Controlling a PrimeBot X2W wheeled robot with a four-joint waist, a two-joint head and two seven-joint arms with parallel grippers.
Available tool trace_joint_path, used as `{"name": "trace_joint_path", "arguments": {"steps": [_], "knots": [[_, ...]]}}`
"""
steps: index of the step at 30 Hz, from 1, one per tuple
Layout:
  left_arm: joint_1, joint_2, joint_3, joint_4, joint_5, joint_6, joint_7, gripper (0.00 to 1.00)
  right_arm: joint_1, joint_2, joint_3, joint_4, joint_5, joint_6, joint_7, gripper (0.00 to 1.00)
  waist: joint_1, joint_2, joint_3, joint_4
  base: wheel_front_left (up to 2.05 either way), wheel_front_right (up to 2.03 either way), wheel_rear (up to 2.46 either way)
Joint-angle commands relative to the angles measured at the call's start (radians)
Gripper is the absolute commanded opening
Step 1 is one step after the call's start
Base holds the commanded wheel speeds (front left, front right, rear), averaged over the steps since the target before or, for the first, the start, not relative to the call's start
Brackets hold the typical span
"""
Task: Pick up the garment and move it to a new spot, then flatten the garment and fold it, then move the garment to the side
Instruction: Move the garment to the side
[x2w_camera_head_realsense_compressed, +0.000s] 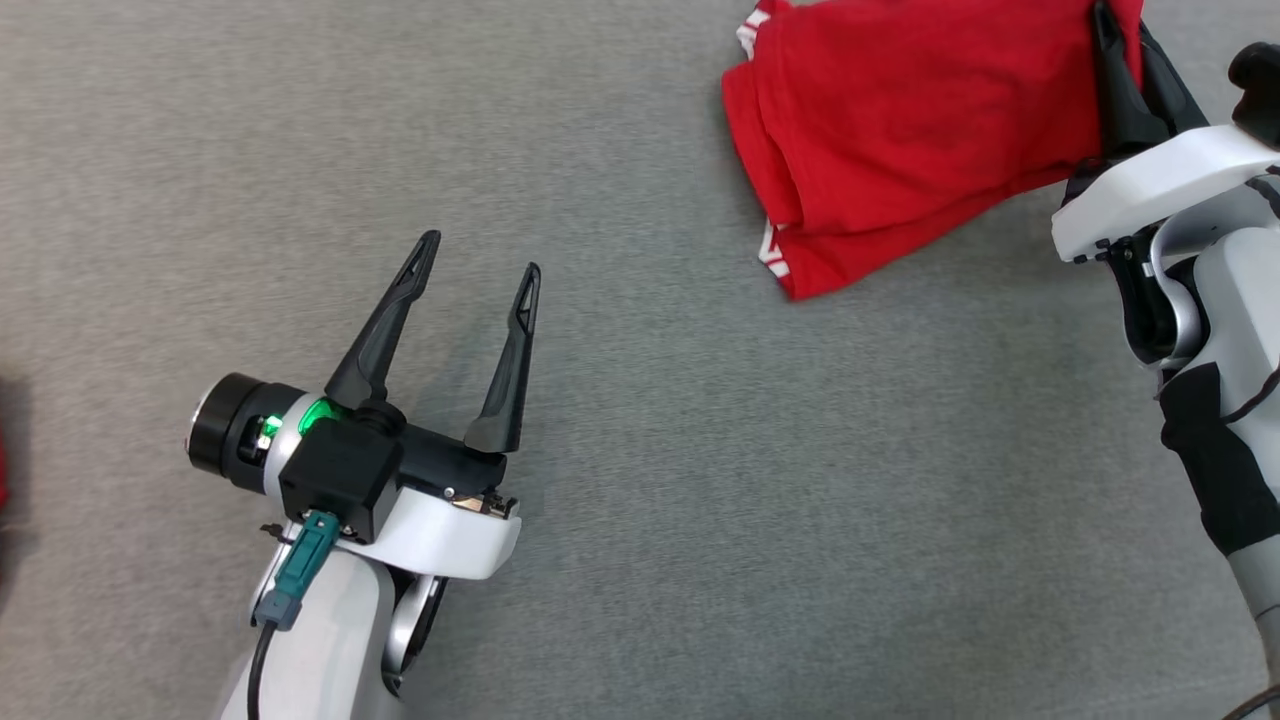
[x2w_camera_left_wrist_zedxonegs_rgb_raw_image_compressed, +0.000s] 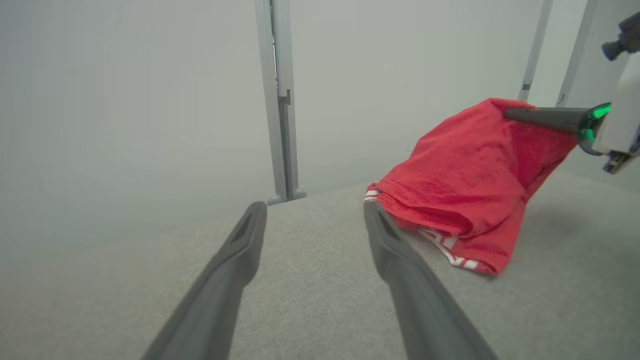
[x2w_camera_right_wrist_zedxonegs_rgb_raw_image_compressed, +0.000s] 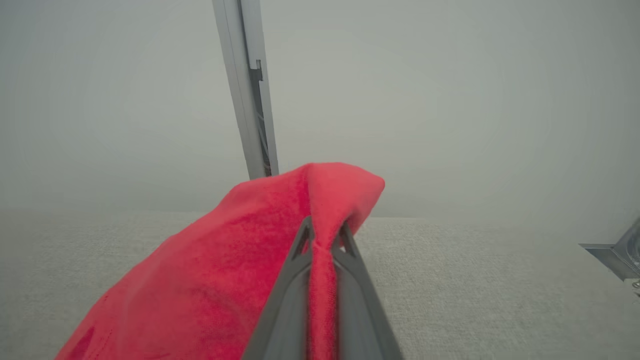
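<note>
My right claw (x2w_camera_head_realsense_compressed: 1122, 40) is clamped on a raised fold of the red garment (x2w_camera_head_realsense_compressed: 900, 120), whose white-trimmed lower hem rests on the grey desk (x2w_camera_head_realsense_compressed: 700, 500) at the far right. My left claw (x2w_camera_head_realsense_compressed: 482, 252) hovers spread wide and empty, well apart from the cloth. I judge this a carrying step, though I cannot tell whether it is the first relocation or the last. Next, the cloth needs setting down without bunching. In the left wrist view the far desk edge, marked by a pale upright post (x2w_camera_left_wrist_zedxonegs_rgb_raw_image_compressed: 280, 100), lies near the garment; bare desk spreads between the claws.
</note>
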Motion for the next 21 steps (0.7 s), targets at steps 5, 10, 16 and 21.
{"name": "trace_joint_path", "arguments": {"steps": [5,10,16,21], "knots": [[-0.028,0.022,-0.005,-0.004,0.018,-0.011,-0.001,1.00,0.032,0.030,-0.066,-0.021,-0.049,0.000,-0.006,0.00,0.0000,-0.0001,0.039,-0.104,0.00,0.00,0.00],[-0.035,0.034,-0.013,0.003,0.028,-0.016,-0.001,1.00,0.054,0.057,-0.113,-0.035,-0.077,0.000,-0.006,0.00,0.0000,-0.0001,0.045,-0.165,0.00,0.00,0.00],[-0.048,0.043,-0.029,-0.007,0.038,-0.019,-0.001,1.00,0.048,0.046,-0.153,-0.036,-0.120,0.000,-0.006,0.00,0.0000,-0.0001,0.062,-0.190,0.00,0.00,0.00],[-0.072,0.051,-0.046,-0.027,0.045,-0.025,-0.001,1.00,0.000,-0.004,-0.157,-0.017,-0.170,0.000,-0.006,0.00,0.0000,-0.0001,0.094,-0.177,0.00,0.00,0.00]]}}
